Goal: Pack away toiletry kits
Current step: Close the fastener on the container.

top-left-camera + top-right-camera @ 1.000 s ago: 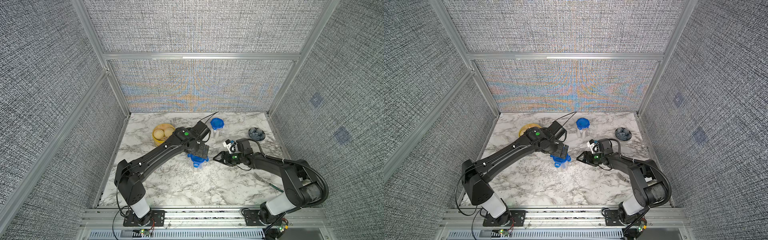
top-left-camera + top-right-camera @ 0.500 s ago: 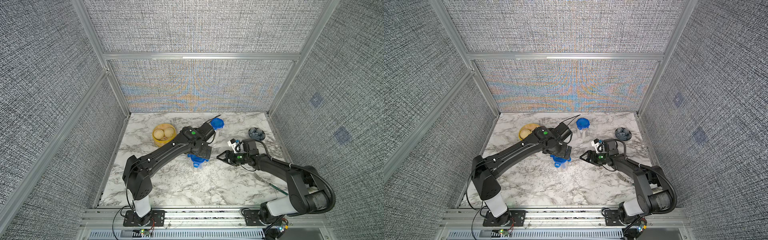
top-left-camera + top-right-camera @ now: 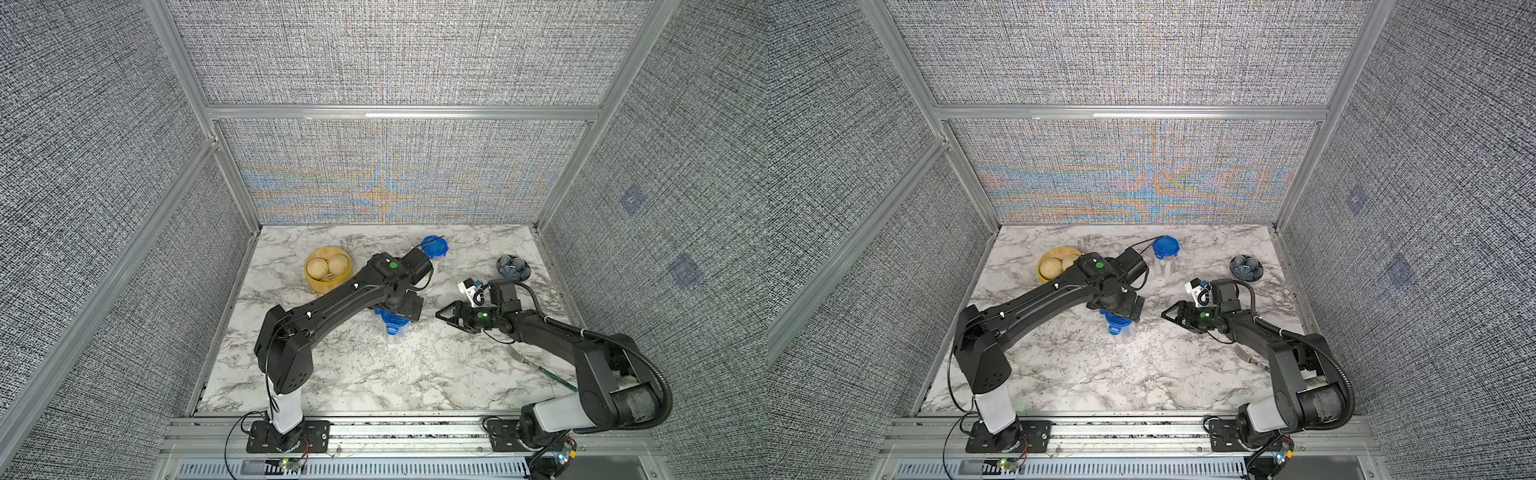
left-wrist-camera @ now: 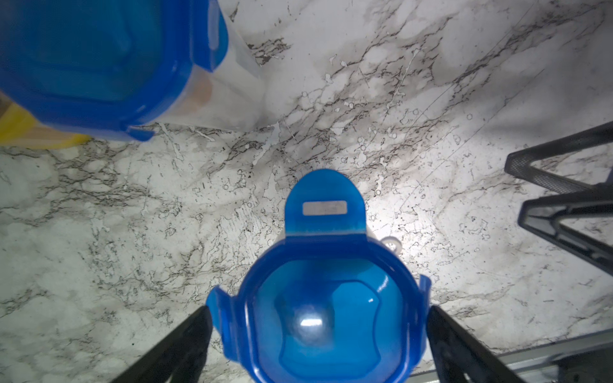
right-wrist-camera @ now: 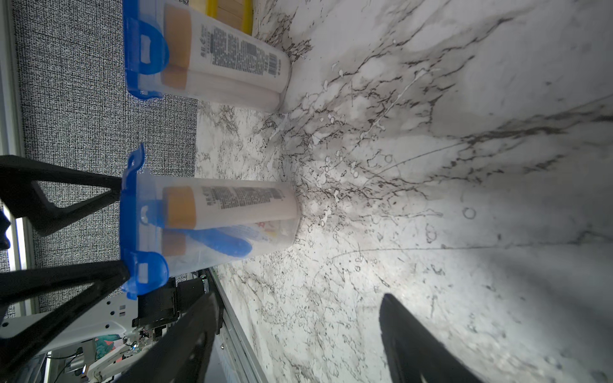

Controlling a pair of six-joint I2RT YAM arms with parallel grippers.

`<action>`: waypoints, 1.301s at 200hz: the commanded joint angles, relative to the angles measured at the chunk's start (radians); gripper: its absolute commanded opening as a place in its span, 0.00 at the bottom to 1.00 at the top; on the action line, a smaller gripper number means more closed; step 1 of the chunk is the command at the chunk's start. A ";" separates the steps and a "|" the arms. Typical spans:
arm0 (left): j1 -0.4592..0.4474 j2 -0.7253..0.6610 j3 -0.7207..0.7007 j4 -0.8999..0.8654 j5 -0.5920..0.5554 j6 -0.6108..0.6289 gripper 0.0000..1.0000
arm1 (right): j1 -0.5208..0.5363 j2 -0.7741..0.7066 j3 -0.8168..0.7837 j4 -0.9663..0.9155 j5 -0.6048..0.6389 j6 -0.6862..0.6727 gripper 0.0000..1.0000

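Right wrist view: the nearer tub (image 5: 212, 222) and farther tub (image 5: 205, 56) stand packed and lidded on the tabletop (image 5: 431, 199). My left tool (image 4: 316, 315), spread wide, straddles the nearer one's lid (image 4: 331, 285); its raised tab (image 4: 325, 202) needs clipping. My right tool (image 5: 298, 298) is apart, empty.

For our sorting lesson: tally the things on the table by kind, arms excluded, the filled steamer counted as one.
Tubs: 2
Steamer: 1
Bowl: 1
Fork: 1
Total: 5
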 commanded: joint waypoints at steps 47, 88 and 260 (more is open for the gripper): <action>-0.002 -0.001 -0.049 -0.004 -0.003 -0.004 1.00 | -0.001 0.012 -0.002 0.034 -0.023 0.015 0.79; -0.002 0.013 -0.048 -0.001 0.003 -0.002 0.88 | -0.002 0.014 -0.004 0.044 -0.024 0.016 0.79; -0.009 -0.099 -0.036 0.046 0.026 0.111 1.00 | -0.002 -0.066 -0.011 -0.025 0.093 -0.065 0.80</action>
